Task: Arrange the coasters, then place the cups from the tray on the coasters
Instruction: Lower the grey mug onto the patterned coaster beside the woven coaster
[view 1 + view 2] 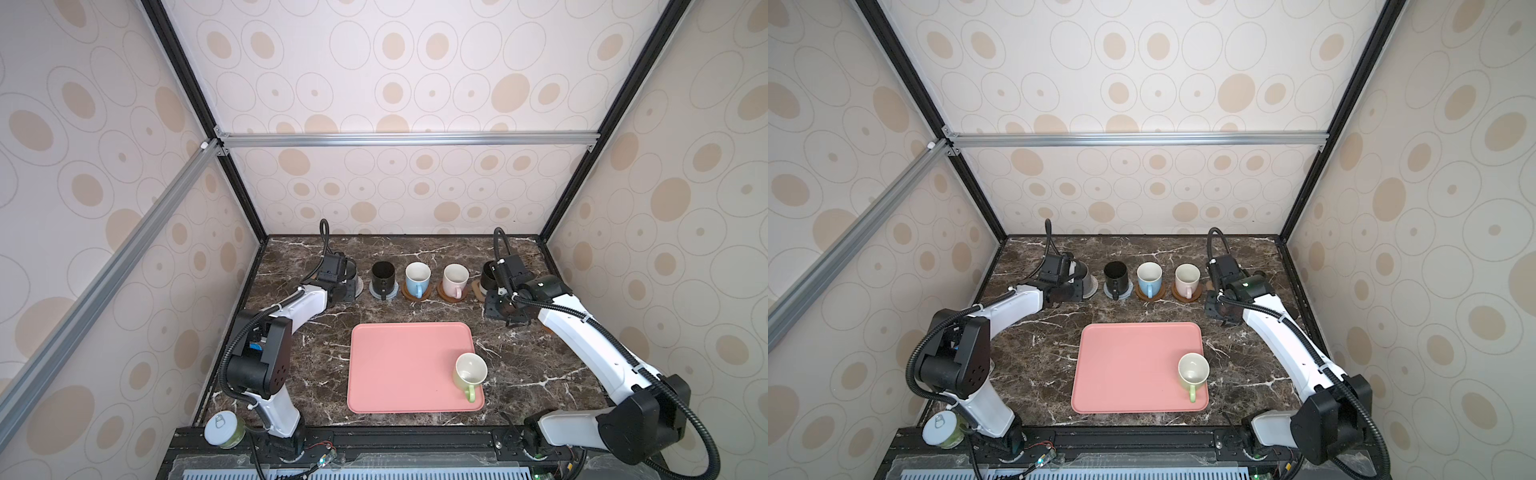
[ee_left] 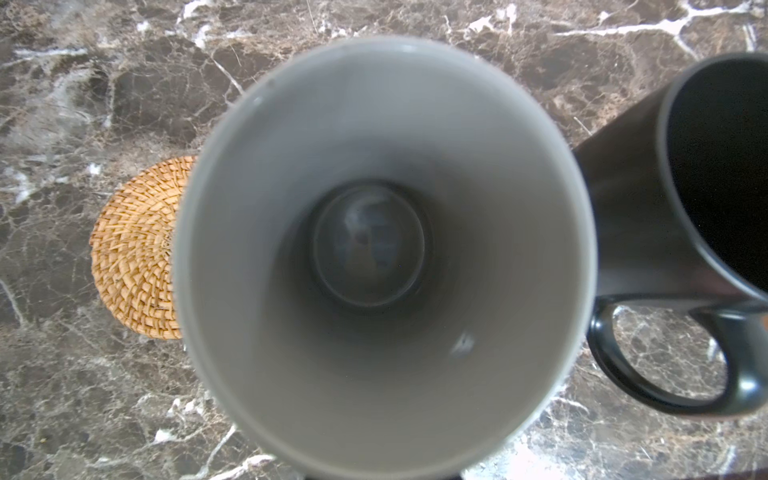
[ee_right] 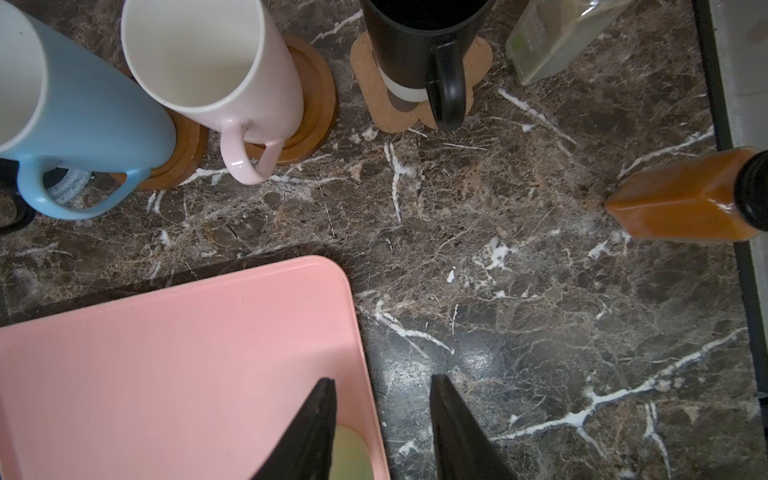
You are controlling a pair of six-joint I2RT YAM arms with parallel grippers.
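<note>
My left gripper [image 1: 347,276] is at the far left of the row, shut on the grey cup [image 2: 382,257], which hides its jaws. A tan rattan coaster [image 2: 133,249] lies beside that cup. Along the back stand a black cup [image 1: 382,276] on a grey-blue coaster [image 1: 392,296], a light blue cup [image 1: 417,279], a pink cup [image 1: 455,279], each on a wooden disc [image 3: 320,91], and a black cup [image 3: 419,45] on the paw-shaped coaster [image 3: 478,58]. The pale green cup [image 1: 470,371] stands on the pink tray [image 1: 395,365]. My right gripper [image 3: 382,399] hangs open and empty over the tray's far right corner.
An amber bottle [image 3: 681,203] and a clear packet [image 3: 557,41] sit by the right wall. A white-lidded can [image 1: 224,430] stands at the front left corner beside the left arm's base. Walls close in the table on three sides.
</note>
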